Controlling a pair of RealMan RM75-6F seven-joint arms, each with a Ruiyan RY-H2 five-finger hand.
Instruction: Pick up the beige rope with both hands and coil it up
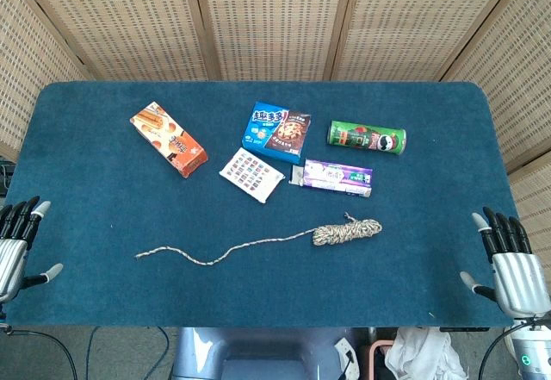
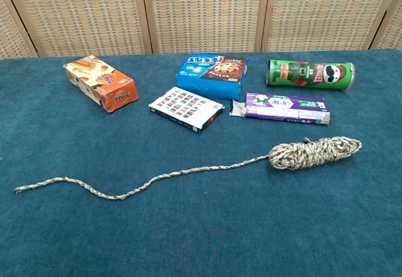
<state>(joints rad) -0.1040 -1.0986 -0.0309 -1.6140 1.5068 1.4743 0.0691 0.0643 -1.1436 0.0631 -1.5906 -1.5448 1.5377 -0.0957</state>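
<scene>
Blue cloth-covered table (image 1: 103, 208) seen from above and from chest height, w/ woven wicker screens (image 1: 275, 18) behind it.

The beige rope (image 1: 258, 242) lies on the near-centre of the table: one end wound into a loose bundle (image 2: 314, 151) toward the right, the rest trailing left in a wavy line to a free end (image 2: 19, 190). Nothing touches it.

Left hand (image 1: 19, 240) hovers at the table's left edge, fingers spread, holding nothing. Right hand (image 1: 508, 259) hovers at the right edge, fingers likewise apart and empty. Both are well apart from the rope; neither shows in the chest view.

Behind the rope, a row of packaged goods:
- orange snack box (image 2: 100, 83), far left, angled; lettering too small to read.
- blue cookie box (image 2: 212, 75) w/ white Chinese characters and a cookie photo.
- small white box (image 2: 186, 108) printed w/ rows of tiny pictures, just in front of the blue one.
- purple pack (image 2: 286, 107), white label, text unreadable.
- green Pringles can (image 2: 311, 75) lying on its side, mascot face visible.
</scene>
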